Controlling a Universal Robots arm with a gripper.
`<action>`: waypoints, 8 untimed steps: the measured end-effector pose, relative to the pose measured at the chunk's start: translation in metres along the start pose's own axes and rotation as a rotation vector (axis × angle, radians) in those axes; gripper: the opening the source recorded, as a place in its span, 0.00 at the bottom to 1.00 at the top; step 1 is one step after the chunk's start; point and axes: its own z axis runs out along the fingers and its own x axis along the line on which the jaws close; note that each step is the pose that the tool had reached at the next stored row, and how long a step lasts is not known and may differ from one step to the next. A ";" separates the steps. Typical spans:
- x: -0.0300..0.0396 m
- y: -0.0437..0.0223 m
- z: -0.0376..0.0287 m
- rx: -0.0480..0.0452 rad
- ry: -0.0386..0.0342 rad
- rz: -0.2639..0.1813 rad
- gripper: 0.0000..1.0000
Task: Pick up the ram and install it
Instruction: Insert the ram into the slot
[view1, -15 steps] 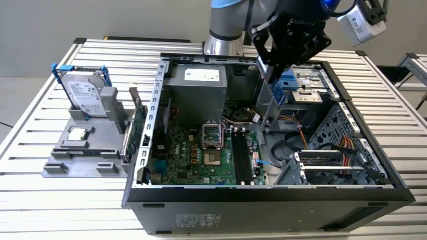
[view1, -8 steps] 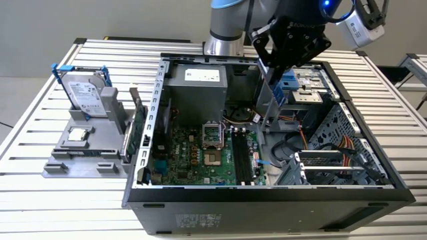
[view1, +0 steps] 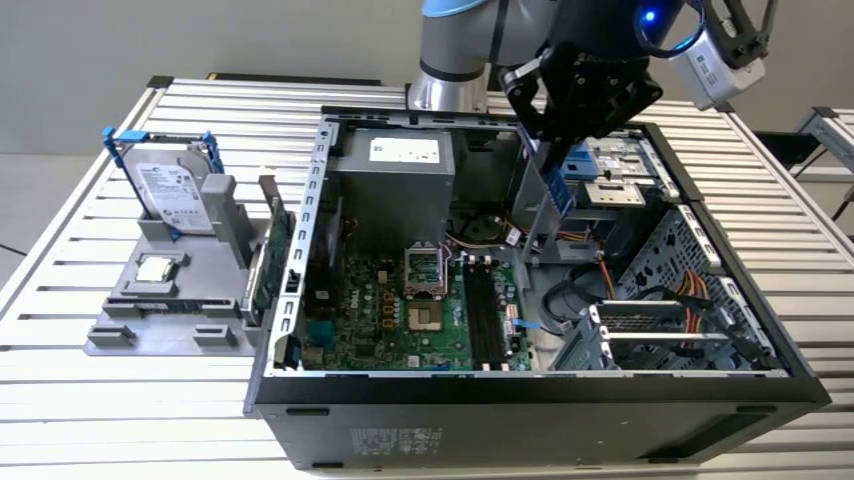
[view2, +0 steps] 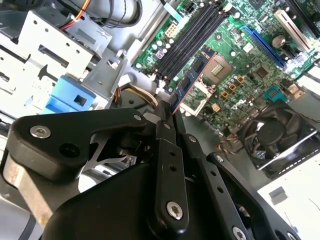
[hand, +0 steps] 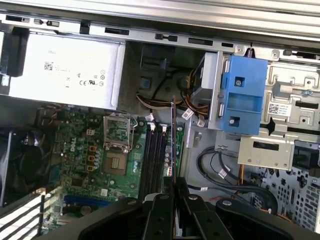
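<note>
As the claw grips it, the ram lies lengthwise roughly level.

My gripper hid the clamped end of the ram in the second wrist view. In the exterior view my arm ran off the top edge and the slatted table off both sides.

Arm: silver-grey cylindrical joint, blue ring cap on top. Pincer: matte black, flat linkage bars on a rounded housing, silver pivot screws. Wrist fittings: white camera housing, thin dark cables, glowing blue indicator light.
</note>
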 end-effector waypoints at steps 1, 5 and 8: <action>0.0001 -0.0001 0.0007 -0.0001 -0.0001 0.001 0.00; 0.0000 -0.0004 0.0034 -0.0012 -0.0009 0.012 0.00; 0.0000 -0.0004 0.0044 -0.0031 -0.0012 0.017 0.00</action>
